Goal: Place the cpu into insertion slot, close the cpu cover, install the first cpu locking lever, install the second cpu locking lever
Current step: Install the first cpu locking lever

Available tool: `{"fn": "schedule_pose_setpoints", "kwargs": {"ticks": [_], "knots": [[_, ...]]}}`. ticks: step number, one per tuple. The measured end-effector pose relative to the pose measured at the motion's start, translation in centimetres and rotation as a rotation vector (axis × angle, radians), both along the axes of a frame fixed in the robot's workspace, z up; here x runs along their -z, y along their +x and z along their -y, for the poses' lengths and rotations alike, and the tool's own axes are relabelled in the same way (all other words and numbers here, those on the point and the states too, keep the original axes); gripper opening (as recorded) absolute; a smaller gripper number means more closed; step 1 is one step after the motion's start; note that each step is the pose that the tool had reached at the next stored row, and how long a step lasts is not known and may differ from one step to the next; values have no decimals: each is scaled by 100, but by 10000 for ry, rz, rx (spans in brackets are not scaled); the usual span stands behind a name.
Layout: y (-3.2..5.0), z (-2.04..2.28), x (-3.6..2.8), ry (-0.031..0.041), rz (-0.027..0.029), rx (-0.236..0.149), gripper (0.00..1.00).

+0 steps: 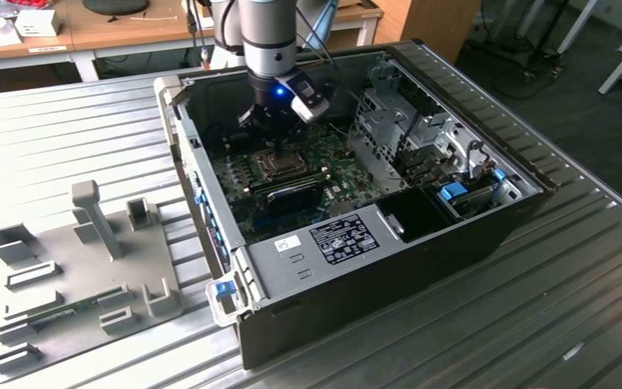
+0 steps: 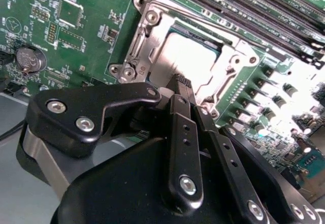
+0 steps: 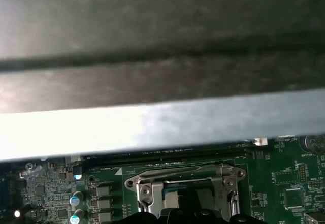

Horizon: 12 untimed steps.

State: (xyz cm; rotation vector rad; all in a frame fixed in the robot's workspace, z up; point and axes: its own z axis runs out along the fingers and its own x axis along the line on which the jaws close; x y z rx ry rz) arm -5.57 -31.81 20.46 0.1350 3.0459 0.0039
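Observation:
The cpu point(image 2: 189, 60) lies flat in the insertion slot point(image 1: 283, 167) on the green board, its pale metal top showing through the window of the cpu cover point(image 2: 152, 45). The silver cover lies down over it. My gripper point(image 2: 179, 80) stands shut just above the cover's near edge, fingers point(image 2: 179, 127) pressed together with nothing between them. In the exterior view the gripper point(image 1: 274, 148) hangs straight over the slot inside the open computer case. In the first wrist view the cover point(image 3: 152, 189) sits below the case wall, and the black fingertips point(image 3: 189, 217) reach in at the picture's edge.
Long black memory slots point(image 2: 254, 0) run beside the socket. The case's side wall point(image 3: 162, 122) rises close behind the gripper. A drive cage point(image 1: 408, 134) stands on the exterior view's right. A grey fixture plate point(image 1: 84, 267) lies on the table outside the case.

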Motion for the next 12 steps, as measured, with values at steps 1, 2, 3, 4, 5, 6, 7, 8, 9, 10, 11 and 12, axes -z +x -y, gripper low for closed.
{"fn": "schedule_pose_setpoints", "kwargs": {"ticks": [1, 2, 3, 4, 5, 6, 7, 8, 9, 10, 11, 12], "knots": [[4, 0, 0, 0, -13, 0, 11], [7, 0, 0, 0, -26, 1, 11], [8, 1, -1, -2, -37, 1, 11], [8, 2, -5, -3, -48, 1, 11], [8, 3, -15, -5, -59, 1, 11], [8, 5, -31, -3, -71, 0, 11], [8, 7, -48, -2, -82, 1, 11], [8, 9, -68, -1, -91, 1, 11], [8, 10, -84, 0, -99, 1, 11], [8, 13, -95, -1, -106, 1, 11], [8, 17, -98, 11, -107, 1, 11], [8, 27, -100, 29, -107, 1, 11]]}}
